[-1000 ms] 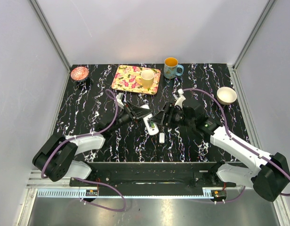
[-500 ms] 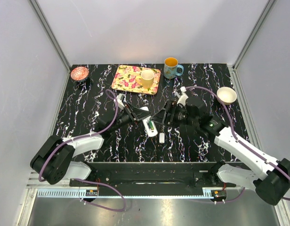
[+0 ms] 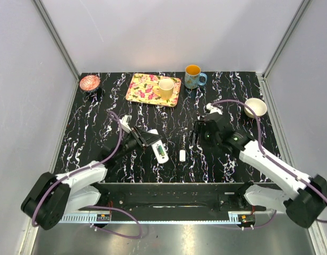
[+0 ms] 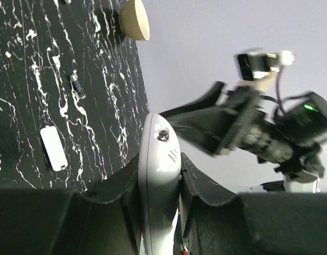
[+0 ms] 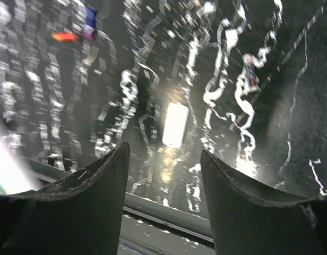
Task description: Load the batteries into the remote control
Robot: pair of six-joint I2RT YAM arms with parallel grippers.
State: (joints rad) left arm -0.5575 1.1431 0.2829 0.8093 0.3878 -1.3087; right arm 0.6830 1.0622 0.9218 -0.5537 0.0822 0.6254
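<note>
The white remote control (image 3: pixel 160 152) is gripped at one end by my left gripper (image 3: pixel 151 141), shut on it, its recess face up and held just over the table. In the left wrist view the remote (image 4: pixel 158 170) fills the gap between both fingers (image 4: pixel 198 183). A dark battery (image 4: pixel 77 86) lies on the table beyond a small white oblong piece (image 4: pixel 53 148). My right gripper (image 3: pixel 196 134) hangs open and empty to the right of the remote, and that white piece (image 5: pixel 175 125) lies ahead of its jaws (image 5: pixel 164 154). A small dark stick (image 5: pixel 251 74) is blurred.
At the back stand a floral tray (image 3: pixel 145 89) with a yellow cup (image 3: pixel 166 87), a blue mug (image 3: pixel 194 77), a pink dish (image 3: pixel 89 82) and a cream bowl (image 3: pixel 255 108). The small white piece (image 3: pixel 182 155) lies between the grippers. Grey walls enclose the table.
My left gripper has drawn the remote back toward the left and the near edge. The right gripper has pulled away to the right, no longer at the remote.
</note>
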